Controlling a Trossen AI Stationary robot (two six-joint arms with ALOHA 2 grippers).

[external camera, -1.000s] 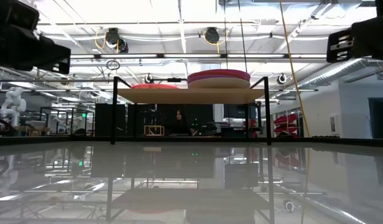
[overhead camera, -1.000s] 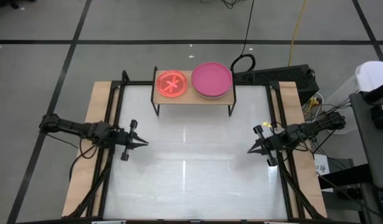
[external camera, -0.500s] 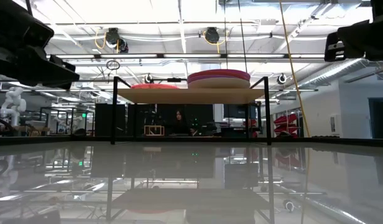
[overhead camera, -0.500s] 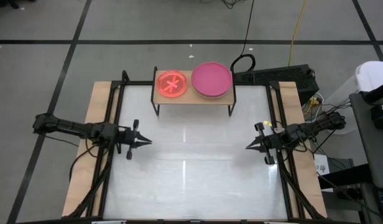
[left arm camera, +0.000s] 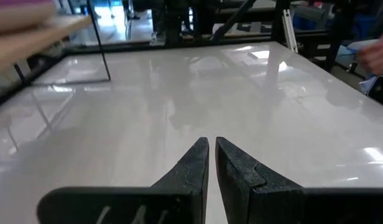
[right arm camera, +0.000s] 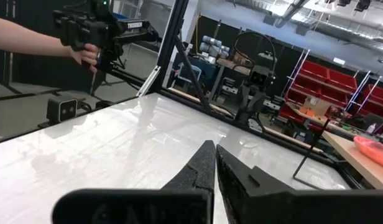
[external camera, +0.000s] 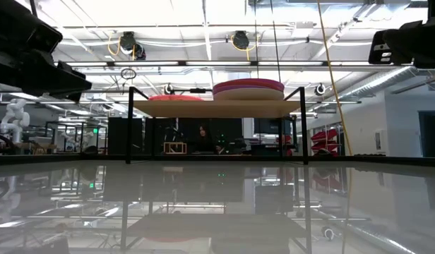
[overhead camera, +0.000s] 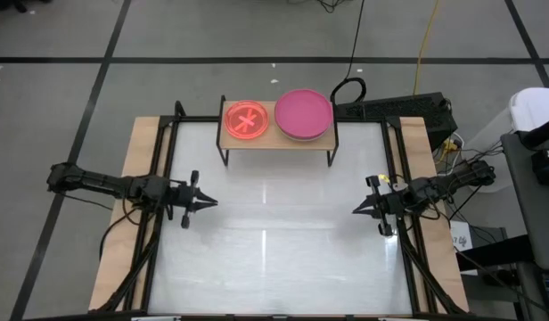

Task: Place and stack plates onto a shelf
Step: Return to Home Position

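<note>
The shelf (overhead camera: 276, 140), a light-wood board on thin black legs, stands at the table's far edge. A translucent orange-pink plate (overhead camera: 246, 120) lies flat on its left half. A magenta plate (overhead camera: 303, 112) tops a stack on its right half, with a beige plate (external camera: 249, 94) under it in the low view. My left gripper (overhead camera: 212, 203) hovers shut over the table's left side, empty. My right gripper (overhead camera: 355, 212) hovers shut over the right side, empty. Both sets of fingers point toward the table's middle.
The white glossy tabletop (overhead camera: 274, 241) spreads between the two arms. Black frame rails (overhead camera: 163, 160) run along the left and right edges. A cable (overhead camera: 346, 87) loops behind the shelf. In the right wrist view a person's hand (right arm camera: 86, 55) holds a device beyond the table.
My left gripper has moved a little toward the table's right and down, and is still moving slowly. My right gripper has shifted slightly toward the table's middle. The plates and shelf have kept their places.
</note>
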